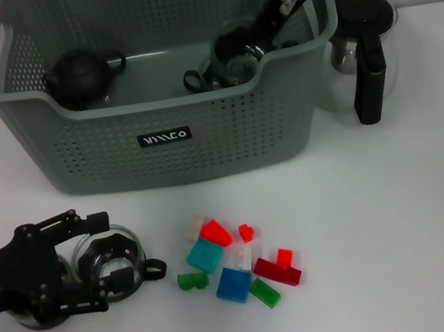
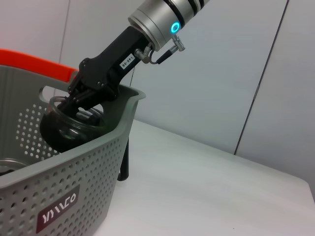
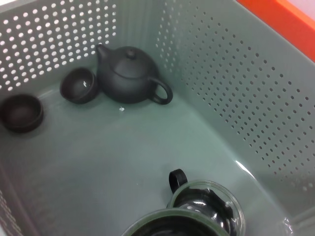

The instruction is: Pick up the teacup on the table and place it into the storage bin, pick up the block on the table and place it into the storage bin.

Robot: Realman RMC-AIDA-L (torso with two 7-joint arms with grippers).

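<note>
The storage bin (image 1: 165, 133) fills the far middle of the counter (image 1: 403, 229). My right tool (image 1: 238, 47) is reaching down inside its right end, closed on a glass teacup (image 2: 69, 125) held just above the bin floor; a second glass cup (image 3: 209, 206) with a black handle sits directly below it. My left tool (image 1: 94, 268) lies low at the near left, its fingers spread above another glass teacup (image 1: 114, 261) on the counter. The blocks (image 1: 238, 261) lie scattered just right of that left tool, well near of the bin, so I judge the left arm closer to them.
</note>
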